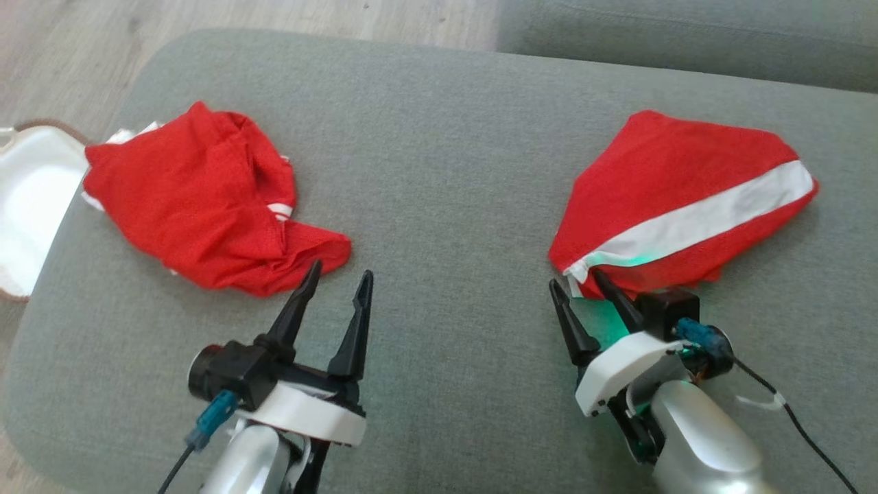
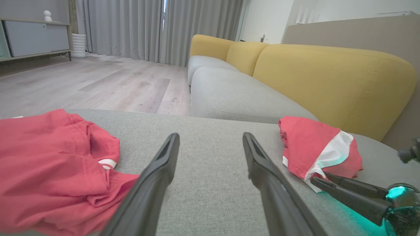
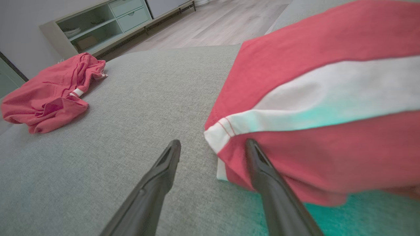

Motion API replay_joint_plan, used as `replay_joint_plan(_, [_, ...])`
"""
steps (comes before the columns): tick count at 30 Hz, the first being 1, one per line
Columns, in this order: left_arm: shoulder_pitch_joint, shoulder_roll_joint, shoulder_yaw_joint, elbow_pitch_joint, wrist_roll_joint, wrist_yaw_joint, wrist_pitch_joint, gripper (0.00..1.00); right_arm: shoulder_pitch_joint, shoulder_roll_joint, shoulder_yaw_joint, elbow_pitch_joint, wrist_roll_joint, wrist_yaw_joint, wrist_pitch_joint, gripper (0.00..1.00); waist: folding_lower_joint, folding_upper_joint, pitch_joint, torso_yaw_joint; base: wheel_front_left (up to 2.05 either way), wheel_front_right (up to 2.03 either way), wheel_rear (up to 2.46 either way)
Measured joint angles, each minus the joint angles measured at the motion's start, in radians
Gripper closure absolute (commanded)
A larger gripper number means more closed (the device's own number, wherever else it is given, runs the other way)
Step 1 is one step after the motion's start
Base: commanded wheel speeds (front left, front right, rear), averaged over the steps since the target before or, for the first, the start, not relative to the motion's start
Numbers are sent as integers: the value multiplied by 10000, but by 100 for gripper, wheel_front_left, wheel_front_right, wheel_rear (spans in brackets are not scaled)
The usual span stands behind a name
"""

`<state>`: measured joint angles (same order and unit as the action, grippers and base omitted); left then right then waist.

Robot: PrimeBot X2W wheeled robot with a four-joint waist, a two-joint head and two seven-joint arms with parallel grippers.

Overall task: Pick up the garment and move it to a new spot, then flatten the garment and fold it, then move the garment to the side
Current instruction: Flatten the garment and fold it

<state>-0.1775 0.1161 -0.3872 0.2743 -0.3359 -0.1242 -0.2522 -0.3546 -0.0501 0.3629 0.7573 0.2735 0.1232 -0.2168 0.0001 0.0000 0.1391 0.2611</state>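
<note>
Two red garments lie on the grey cushion (image 1: 439,151). At the left is a crumpled garment (image 1: 199,199) (image 2: 49,170) (image 3: 49,95). My left gripper (image 1: 341,271) (image 2: 210,136) stands open just beside its near right corner, with nothing between the fingers. A folded garment with a white stripe (image 1: 679,199) (image 2: 315,150) (image 3: 328,98) lies at the right. My right gripper (image 1: 575,280) (image 3: 213,142) (image 2: 328,182) is open at its near left corner. One finger lies against the hem and the other rests on bare cushion.
A white container (image 1: 27,199) sits on the floor past the cushion's left edge. A second grey seat (image 1: 686,34) adjoins at the far right, with yellow backrests (image 2: 328,75) behind. Wooden floor (image 2: 98,82) lies beyond the far edge. Bare cushion separates the two garments.
</note>
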Motion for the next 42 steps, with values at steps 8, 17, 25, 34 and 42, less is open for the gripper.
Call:
replay_joint_plan(8, [-89,-46,42,36,17,-6,0,0,-556,-23,-385,598,174,0,-261,100,0,0,78,160,0,0,0])
replay_joint_plan(17, [-86,-36,107,92,17,-8,0,0,-602,-50,-859,151,-198,2,-311,100,-1,0,-187,10,0,0,0])
replay_joint_plan(25, [18,-33,261,88,6,-8,0,0,-305,-58,-708,-1812,75,0,-313,100,-1,0,-713,-130,0,0,0])
replay_joint_plan(34, [715,-98,546,77,-268,-10,0,0,-3267,-73,-318,-3925,767,2,-347,100,-3,0,-1491,-188,0,0,0])
replay_joint_plan(42, [850,-111,972,-151,-267,-10,-2,0,-4634,-276,-2383,-4500,105,2,-401,100,-2,0,-1470,-571,0,0,0])
